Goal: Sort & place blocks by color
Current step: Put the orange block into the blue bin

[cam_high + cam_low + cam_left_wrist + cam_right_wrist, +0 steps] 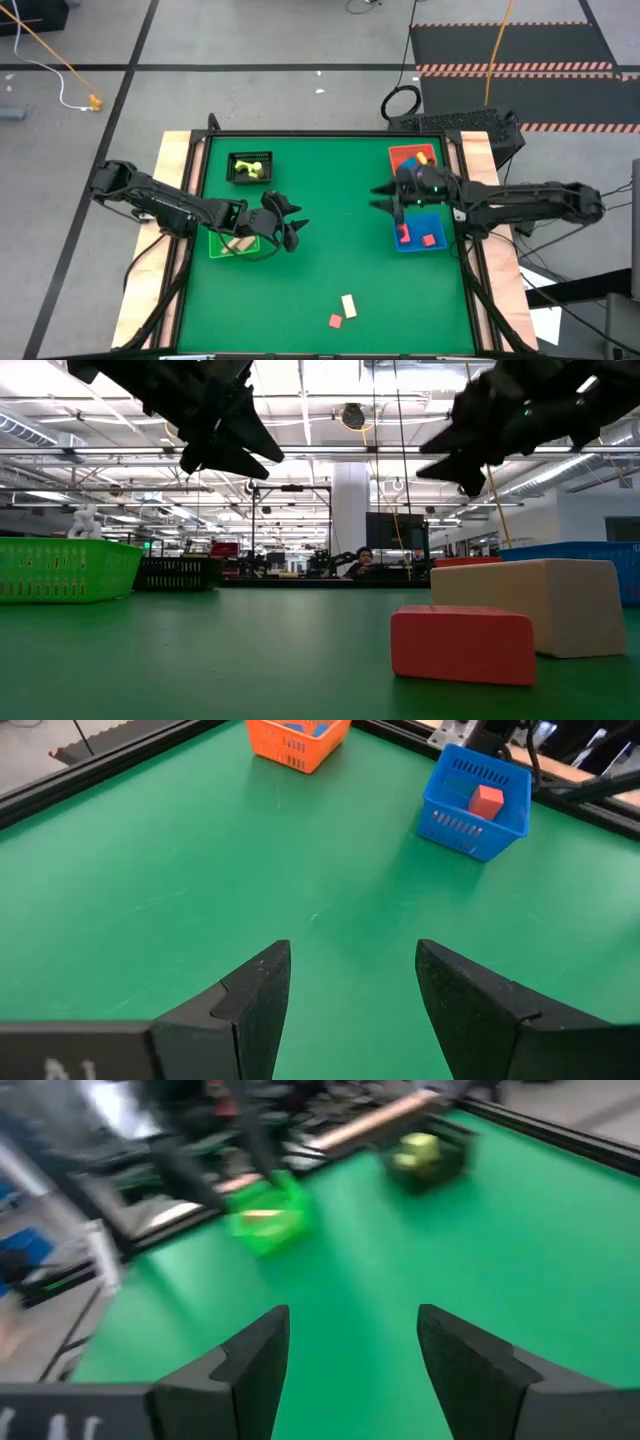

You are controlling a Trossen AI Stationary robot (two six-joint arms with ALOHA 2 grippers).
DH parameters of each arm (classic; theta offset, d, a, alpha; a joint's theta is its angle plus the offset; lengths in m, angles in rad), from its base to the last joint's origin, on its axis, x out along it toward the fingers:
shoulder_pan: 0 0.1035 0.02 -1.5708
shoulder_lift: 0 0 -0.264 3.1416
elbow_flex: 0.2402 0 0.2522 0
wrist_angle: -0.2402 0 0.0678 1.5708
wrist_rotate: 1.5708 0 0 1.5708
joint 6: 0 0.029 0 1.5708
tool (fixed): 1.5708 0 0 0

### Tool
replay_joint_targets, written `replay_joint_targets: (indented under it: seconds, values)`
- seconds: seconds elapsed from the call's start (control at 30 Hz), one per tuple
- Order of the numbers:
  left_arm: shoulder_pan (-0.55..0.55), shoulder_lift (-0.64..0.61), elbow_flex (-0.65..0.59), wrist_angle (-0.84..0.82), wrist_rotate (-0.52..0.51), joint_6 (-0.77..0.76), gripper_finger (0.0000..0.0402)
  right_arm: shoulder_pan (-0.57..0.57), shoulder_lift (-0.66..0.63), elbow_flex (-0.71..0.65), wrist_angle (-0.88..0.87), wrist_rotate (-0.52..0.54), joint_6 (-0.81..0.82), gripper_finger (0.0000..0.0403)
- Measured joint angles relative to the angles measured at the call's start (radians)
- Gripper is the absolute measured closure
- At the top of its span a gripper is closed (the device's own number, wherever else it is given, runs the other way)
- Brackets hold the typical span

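Note:
Two loose blocks lie flat on the green mat near the table's near edge: a cream block (pixel 348 305) (pixel 530 605) and a red block (pixel 335 321) (pixel 462 645), side by side. My left gripper (pixel 297 228) (pixel 352 990) hangs open above the mat beside the green bin (pixel 235 243), holding nothing. My right gripper (pixel 380 197) (pixel 352 1350) is open too, raised over the mat just left of the blue bin (pixel 420 232), which holds red blocks (pixel 488 800). Both grippers hover high in the low view, the left (pixel 220 430) and the right (pixel 470 460).
A black bin (pixel 250 168) (pixel 425 1155) with yellow-green blocks stands at the far left. A red-orange bin (pixel 413 158) (pixel 297 738) with blue pieces sits at the far right, behind the blue bin (pixel 475 800). Bare mat lies between the two arms.

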Motion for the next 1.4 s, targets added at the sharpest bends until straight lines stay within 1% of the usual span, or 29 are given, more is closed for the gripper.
replay_joint_targets:
  seconds: [0.1, 0.27, 0.33, 0.5, 0.67, 0.8, 0.97, 1.17, 1.27, 1.4]
  values:
    - [-0.001, 0.000, 0.000, 0.010, 0.003, -0.037, 0.0183, 0.123, 0.013, 0.000, 0.057, 0.066, -0.003, 0.0188]
    - [-0.024, 0.000, 0.000, 0.098, 0.092, -0.010, 0.0183, 0.260, 0.038, 0.000, 0.099, 0.142, -0.008, 0.0188]
    - [-0.042, 0.000, 0.000, 0.152, 0.112, 0.009, 0.0183, 0.297, 0.049, 0.000, 0.101, 0.144, -0.008, 0.0188]
    - [-0.101, 0.016, 0.000, 0.286, 0.114, 0.026, 0.0183, 0.361, 0.074, 0.000, 0.091, 0.143, -0.007, 0.0188]
    - [-0.159, 0.094, 0.000, 0.411, 0.114, 0.053, 0.0183, 0.374, 0.083, 0.000, 0.089, 0.143, -0.012, 0.0188]
    - [-0.183, 0.174, 0.013, 0.429, 0.134, 0.049, 0.0183, 0.374, 0.083, 0.000, 0.092, 0.143, -0.012, 0.0188]
    - [-0.203, 0.297, 0.070, 0.428, 0.201, 0.073, 0.0183, 0.374, 0.083, 0.000, 0.099, 0.143, -0.012, 0.0188]
    - [-0.220, 0.441, 0.186, 0.391, 0.295, 0.121, 0.0183, 0.374, 0.082, 0.000, 0.103, 0.143, -0.012, 0.0188]
    - [-0.231, 0.479, 0.239, 0.335, 0.299, 0.147, 0.0183, 0.374, 0.082, 0.000, 0.105, 0.143, -0.012, 0.0188]
    - [-0.246, 0.518, 0.305, 0.304, 0.300, 0.219, 0.0183, 0.374, 0.082, 0.000, 0.105, 0.143, -0.012, 0.0188]
